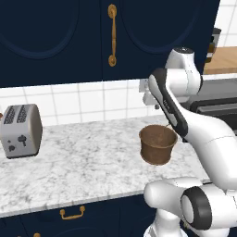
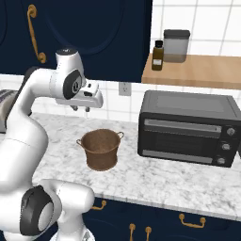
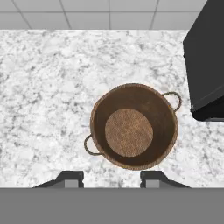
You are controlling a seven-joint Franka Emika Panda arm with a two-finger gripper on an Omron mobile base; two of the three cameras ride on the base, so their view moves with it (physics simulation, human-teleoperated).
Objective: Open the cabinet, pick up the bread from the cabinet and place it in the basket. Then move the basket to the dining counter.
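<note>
The round brown basket (image 1: 158, 144) (image 2: 100, 149) stands upright on the marble worktop (image 1: 83, 162), and nothing lies inside it. My gripper (image 2: 81, 108) hangs some way above it, pointing straight down. In the hand view its two dark fingertips stand apart at the bottom, open (image 3: 111, 178) with nothing between them, just below the basket (image 3: 133, 127). The navy cabinet (image 1: 69, 37) on the wall above has both doors closed, with its long brass handle (image 1: 112, 34) upright. The bread is hidden. The dining counter is out of view.
A silver toaster (image 1: 21, 130) sits on the worktop at the left. Close to the right of the basket stands a black toaster oven (image 2: 188, 127). Above it a wooden shelf (image 2: 202, 70) carries a bottle and a jar. Navy drawers with brass pulls (image 1: 72, 213) run below the worktop.
</note>
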